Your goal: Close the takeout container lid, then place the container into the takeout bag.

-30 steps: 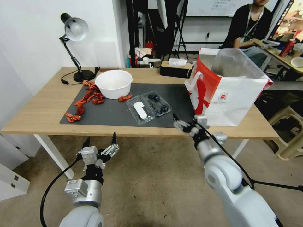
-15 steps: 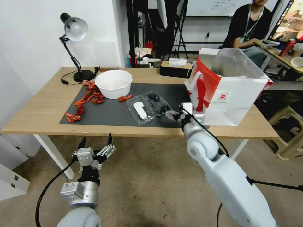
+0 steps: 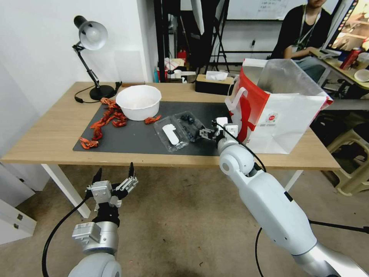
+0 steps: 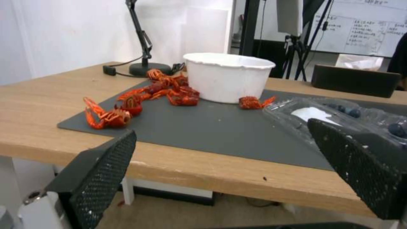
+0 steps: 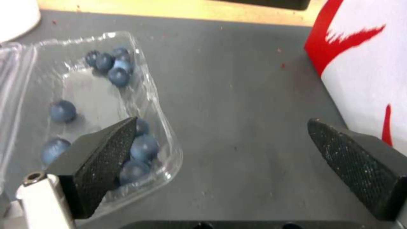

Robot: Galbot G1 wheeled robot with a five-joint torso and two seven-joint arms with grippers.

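The takeout container [image 3: 181,130] lies open on the dark mat, its two clear halves side by side. The lid [image 3: 170,134], white label showing, is the half nearer the bowl; the other half [image 5: 97,105] holds blueberries. My right gripper [image 3: 207,133] is open low over the mat, just beside the berry half's outer edge, between it and the takeout bag [image 3: 276,115]. In the right wrist view my right gripper [image 5: 222,124] has one finger [image 5: 101,156] over the container's corner. The bag stands upright, its mouth open. My left gripper [image 3: 113,177] hangs open in front of the table's front edge.
A white bowl [image 3: 138,102] stands on the dark mat [image 3: 130,140], with red crayfish [image 3: 105,121] scattered to its left. A desk lamp [image 3: 90,38] and a tissue box [image 3: 213,82] are at the back of the table. A person sits behind the bag.
My right arm has reached forward and left over the mat, bringing its open gripper up to the berry half. My left gripper has shifted slightly.
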